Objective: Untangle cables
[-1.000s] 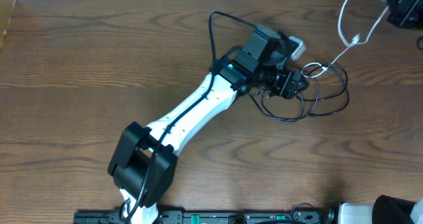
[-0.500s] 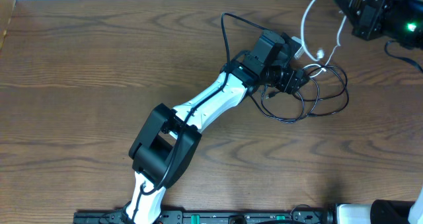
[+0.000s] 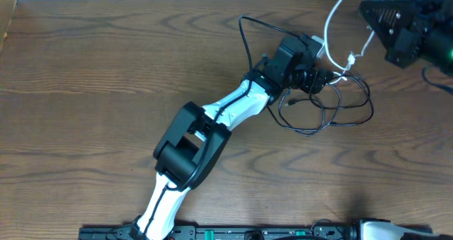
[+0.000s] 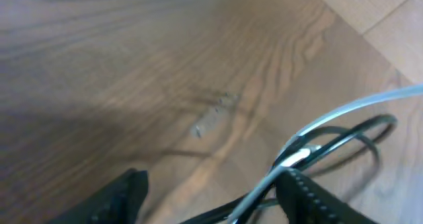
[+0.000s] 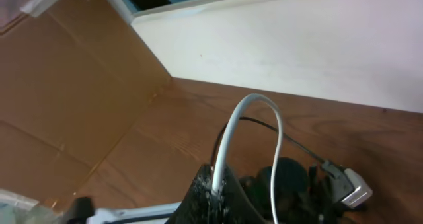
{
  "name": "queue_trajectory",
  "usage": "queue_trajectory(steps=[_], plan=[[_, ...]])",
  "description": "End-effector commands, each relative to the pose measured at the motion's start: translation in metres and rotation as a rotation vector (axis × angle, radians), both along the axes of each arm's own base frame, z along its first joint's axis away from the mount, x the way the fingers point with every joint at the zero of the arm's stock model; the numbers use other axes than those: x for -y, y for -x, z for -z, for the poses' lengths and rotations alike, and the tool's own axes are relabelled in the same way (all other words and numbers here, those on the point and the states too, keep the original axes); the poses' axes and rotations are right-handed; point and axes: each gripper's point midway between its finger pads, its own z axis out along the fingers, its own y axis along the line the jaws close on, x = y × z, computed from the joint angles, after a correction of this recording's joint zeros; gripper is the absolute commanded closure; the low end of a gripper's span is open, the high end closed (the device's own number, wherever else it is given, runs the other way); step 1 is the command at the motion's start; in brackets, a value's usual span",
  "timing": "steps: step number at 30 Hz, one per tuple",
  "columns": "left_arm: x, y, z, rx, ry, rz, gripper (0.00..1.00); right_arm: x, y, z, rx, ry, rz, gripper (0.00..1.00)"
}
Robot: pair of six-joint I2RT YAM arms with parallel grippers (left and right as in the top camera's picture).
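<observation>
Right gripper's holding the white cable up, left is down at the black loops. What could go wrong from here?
The white cable runs in among the black loops; a pull from the right gripper may drag the whole bundle.
The left gripper looks open around the strands, so nothing pins them.
The white plug beside them could snag on a loop.

No text, label, brand, number or sign can be read in any of the three views. Nothing legible is seen on the white cable [image 5: 226,145] or on the wooden table [image 3: 85,91].
</observation>
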Motion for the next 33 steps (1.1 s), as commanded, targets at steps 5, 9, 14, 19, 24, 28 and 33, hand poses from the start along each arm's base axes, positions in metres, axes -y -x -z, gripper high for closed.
queue_trajectory(steps=[5, 9, 14, 19, 24, 28, 33], plan=[[-0.003, -0.001, 0.045, -0.046, -0.075, -0.059, 0.92, -0.003, 0.01, -0.004, 0.029, 0.021, -0.023, 0.99], [-0.021, 0.002, 0.061, -0.118, -0.149, -0.084, 0.92, 0.004, 0.005, 0.002, 0.011, 0.041, 0.026, 0.99], [-0.085, -0.003, 0.086, -0.26, -0.333, -0.241, 0.92, 0.015, -0.001, 0.008, -0.007, 0.072, 0.095, 0.99], [-0.14, 0.002, 0.066, -0.369, -0.412, -0.31, 0.93, 0.049, -0.021, 0.028, -0.081, 0.138, 0.314, 0.99], [-0.163, 0.02, 0.001, -0.316, -0.433, -0.26, 0.93, 0.066, -0.04, 0.05, -0.157, 0.182, 0.409, 0.99], [-0.174, 0.044, -0.051, -0.243, -0.444, -0.203, 0.93, 0.083, -0.06, 0.071, -0.222, 0.226, 0.5, 0.99], [-0.19, 0.068, -0.11, -0.136, -0.425, -0.171, 0.92, 0.109, -0.083, 0.098, -0.302, 0.254, 0.593, 0.99]])
